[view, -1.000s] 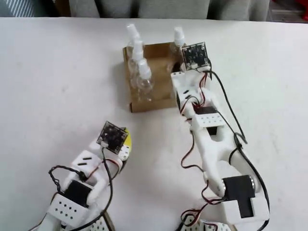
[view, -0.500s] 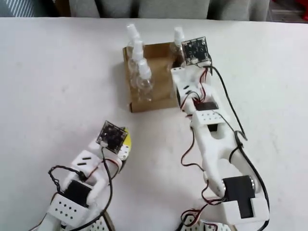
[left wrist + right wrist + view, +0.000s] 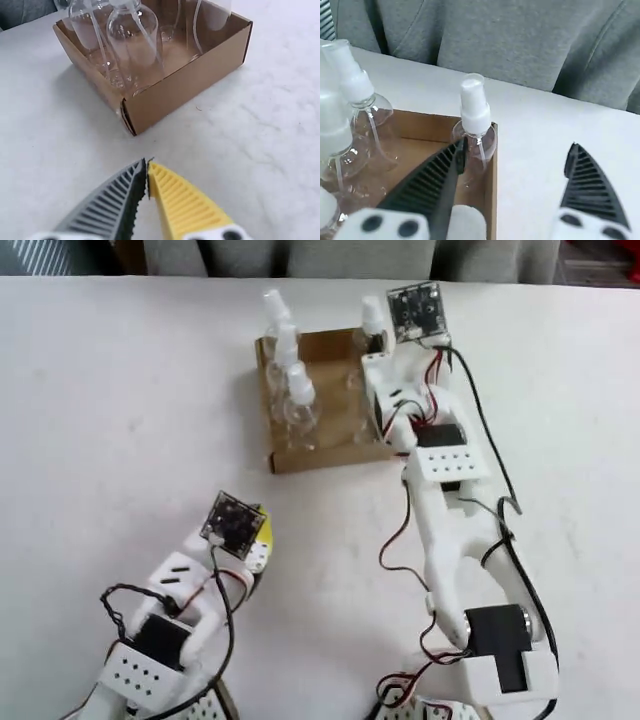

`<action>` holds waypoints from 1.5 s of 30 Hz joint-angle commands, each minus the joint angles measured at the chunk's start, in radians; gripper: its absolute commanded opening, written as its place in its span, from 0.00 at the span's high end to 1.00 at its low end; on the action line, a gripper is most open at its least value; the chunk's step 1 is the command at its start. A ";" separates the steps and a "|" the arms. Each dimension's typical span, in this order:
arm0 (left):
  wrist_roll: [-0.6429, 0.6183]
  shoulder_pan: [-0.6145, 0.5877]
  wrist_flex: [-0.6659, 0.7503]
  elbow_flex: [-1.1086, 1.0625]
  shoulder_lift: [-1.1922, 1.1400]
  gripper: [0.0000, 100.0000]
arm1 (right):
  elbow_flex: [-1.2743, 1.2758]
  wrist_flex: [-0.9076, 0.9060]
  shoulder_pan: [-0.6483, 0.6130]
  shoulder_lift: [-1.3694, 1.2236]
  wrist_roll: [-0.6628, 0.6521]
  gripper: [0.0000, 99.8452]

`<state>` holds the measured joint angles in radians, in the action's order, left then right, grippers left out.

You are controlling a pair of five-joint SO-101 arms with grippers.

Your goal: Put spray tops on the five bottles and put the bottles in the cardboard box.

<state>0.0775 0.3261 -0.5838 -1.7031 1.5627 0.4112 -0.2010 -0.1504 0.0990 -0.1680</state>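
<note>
right arm stretched far forward, right gripper wide open, holding nothing. left arm folded back near its base, left gripper pointing forward, fingers pressed together, empty.

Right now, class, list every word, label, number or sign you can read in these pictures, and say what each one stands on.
No text can be read.
The cardboard box has plain brown walls.
The clear bottles and white spray tops carry no label.
The left gripper and right gripper show plain ribbed plastic.
Any print on the square boards at the wrists is too small to tell.
</note>
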 commanded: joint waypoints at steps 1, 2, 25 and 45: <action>0.011 -0.007 0.003 0.003 0.024 0.98 | -0.095 -0.042 0.015 0.051 0.006 0.73; 0.011 -0.007 0.003 0.003 0.024 0.98 | -0.112 -0.056 0.015 0.051 0.006 0.73; 0.011 -0.008 0.003 0.003 0.022 0.98 | -0.437 -0.516 0.139 0.295 0.006 0.99; 0.006 -0.196 -0.002 0.003 0.022 0.98 | -0.436 -1.254 0.163 0.688 0.017 0.98</action>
<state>0.0775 0.1680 -0.5838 -1.7031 1.5627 0.0230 -1.3978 0.0061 0.7188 -0.1603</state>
